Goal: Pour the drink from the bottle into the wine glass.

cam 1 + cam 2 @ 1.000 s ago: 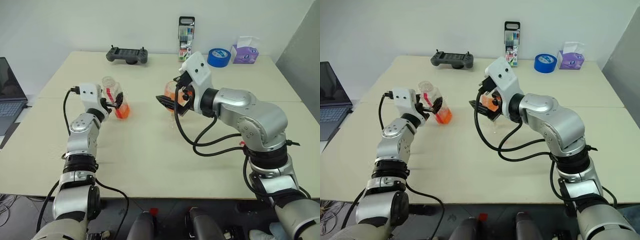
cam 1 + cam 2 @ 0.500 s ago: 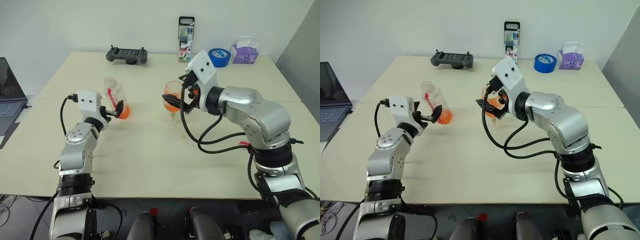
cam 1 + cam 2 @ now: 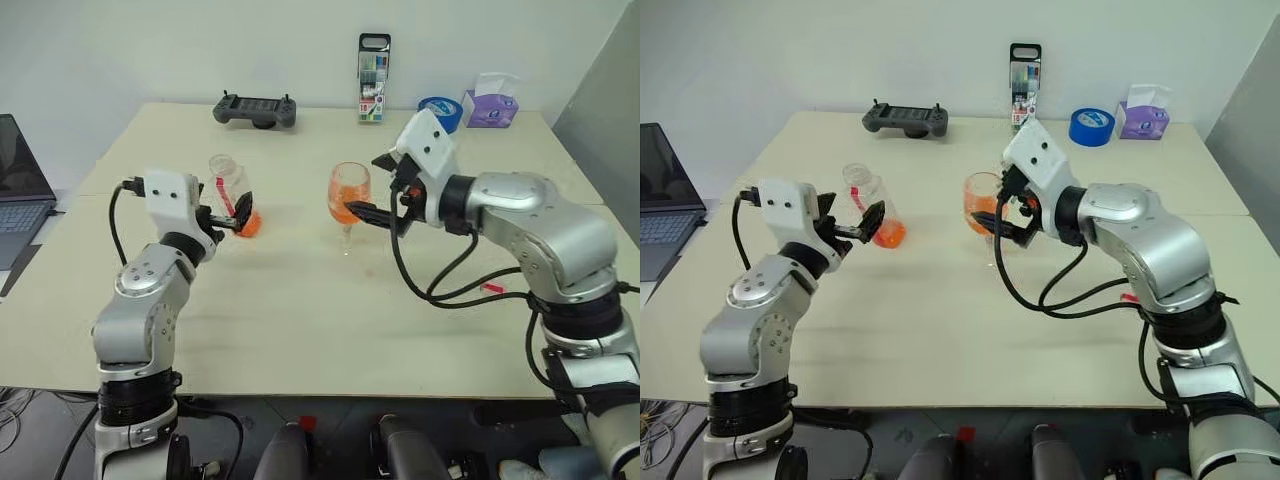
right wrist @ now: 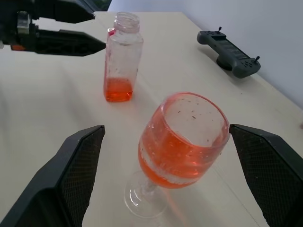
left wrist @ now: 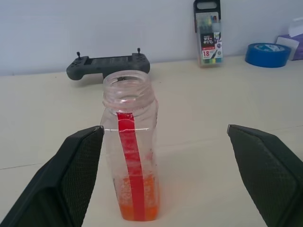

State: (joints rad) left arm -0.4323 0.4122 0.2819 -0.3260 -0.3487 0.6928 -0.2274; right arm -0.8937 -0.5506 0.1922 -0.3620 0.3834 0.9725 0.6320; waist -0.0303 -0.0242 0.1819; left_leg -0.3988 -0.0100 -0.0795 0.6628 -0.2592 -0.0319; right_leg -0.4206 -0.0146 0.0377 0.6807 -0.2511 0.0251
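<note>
The left tool [image 3: 240,214] stands released, its two black fingers spread wide with the bottle [image 5: 131,173] standing upright on the tabletop [image 3: 300,310] just ahead of it, between the finger lines but untouched. The right tool [image 4: 163,179] is likewise released, fingers apart on either side of the wine glass [image 4: 177,146], which stands on its foot just in front of it, free of both fingers.

The bottle is uncapped and nearly empty, with a shallow layer of the drink [image 5: 137,205] at its bottom; it should be light, thin-walled and a little squashy, so the mid-body by the red label strip is the sensible place to grip. The wine glass holds most of the orange-red liquid in its bowl, which makes it top-heavy on a thin stem, rigid, smooth and breakable; any hold belongs low on the bowl or at the stem, gently.

Well beyond both tools lie a game controller [image 3: 254,109], a marker case [image 3: 372,78], a blue tape roll [image 3: 1091,126] and a tissue box [image 3: 489,104], with a laptop [image 3: 18,190] off to the left tool's outer side. None of them crowds the bottle or glass
</note>
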